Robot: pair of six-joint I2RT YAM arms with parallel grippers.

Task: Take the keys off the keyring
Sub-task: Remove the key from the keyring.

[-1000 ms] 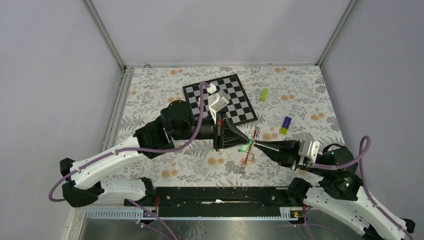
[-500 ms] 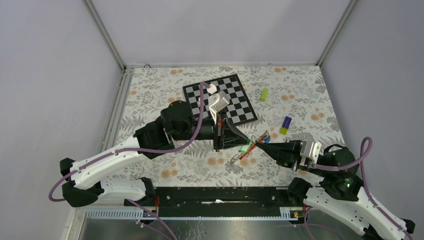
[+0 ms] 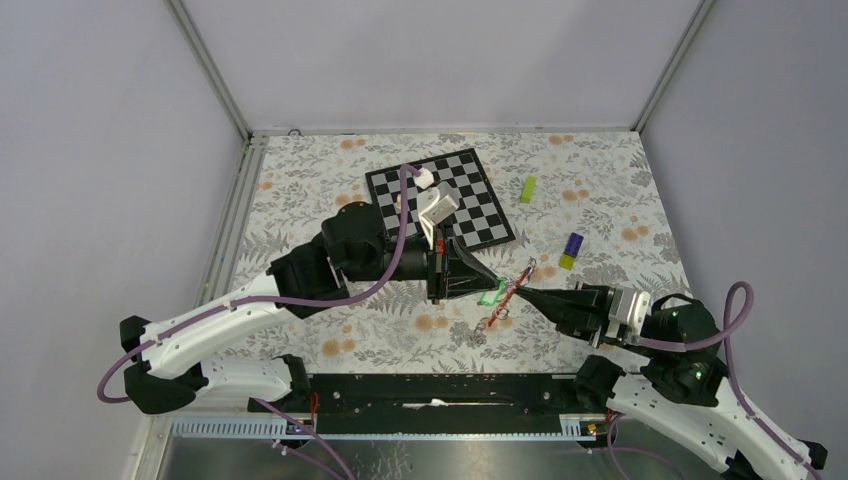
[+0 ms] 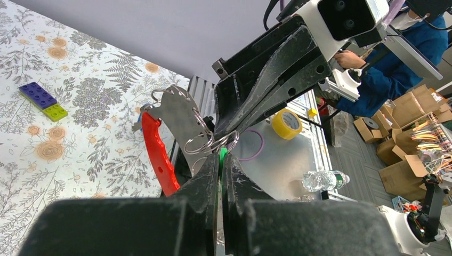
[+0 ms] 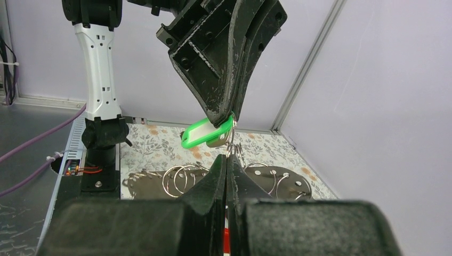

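Note:
Between the two arms, above the floral table, hangs the keyring (image 3: 508, 300), a bunch of thin silvery rings (image 4: 212, 141) on a metal plate with a red strap (image 4: 158, 156). My left gripper (image 3: 497, 290) is shut on a green key (image 5: 206, 133) tag of the bunch; in the left wrist view only a green sliver (image 4: 222, 156) shows between its jaws. From the right, my right gripper (image 3: 522, 292) is shut on the small rings (image 5: 233, 150) just below that tag. The two grippers' tips almost meet. The keys are hard to pick out among the rings.
A chessboard (image 3: 470, 205) lies behind the left arm. A lime-green block (image 3: 528, 188) and a purple-and-yellow block (image 3: 572, 250) lie to the right of it. Beyond the table's near edge are a tape roll (image 4: 287, 123) and a water bottle (image 4: 322, 180).
My right gripper has shut on the rings and drawn back a little to the right. The red strap swung from hanging straight to slanting. The left gripper has stayed put.

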